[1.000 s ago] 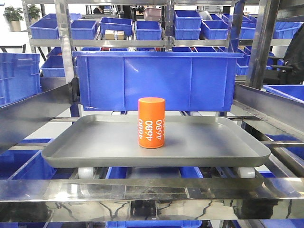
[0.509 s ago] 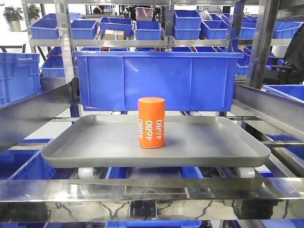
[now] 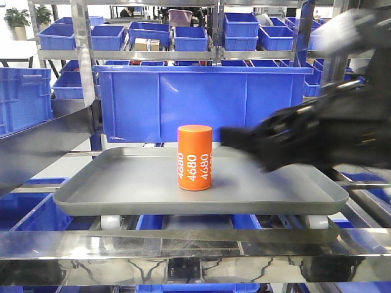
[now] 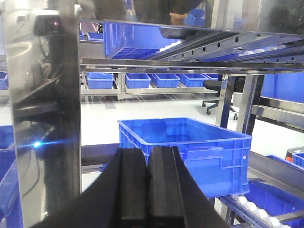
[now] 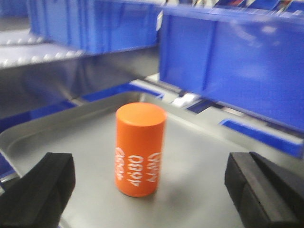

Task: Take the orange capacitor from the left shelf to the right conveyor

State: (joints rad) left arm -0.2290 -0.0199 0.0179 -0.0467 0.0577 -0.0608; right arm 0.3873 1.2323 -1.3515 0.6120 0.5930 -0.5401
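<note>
Right gripper (image 5: 151, 183) agape, smooth cylindrical orange capacitor (image 5: 140, 148)

Front camera faces the steel-framed left shelf (image 3: 183, 244) head-on, close. Right wrist camera shares its shallow grey tray (image 5: 204, 161), nearer; left wrist looks elsewhere.

Upright orange capacitor (image 3: 194, 157) on grey tray (image 3: 122, 183)

White "4680" runs vertically on the side of the orange capacitor (image 3: 195, 157) and is repeated around its curve (the front view shows three copies side by side). No other text can be read.
</note>
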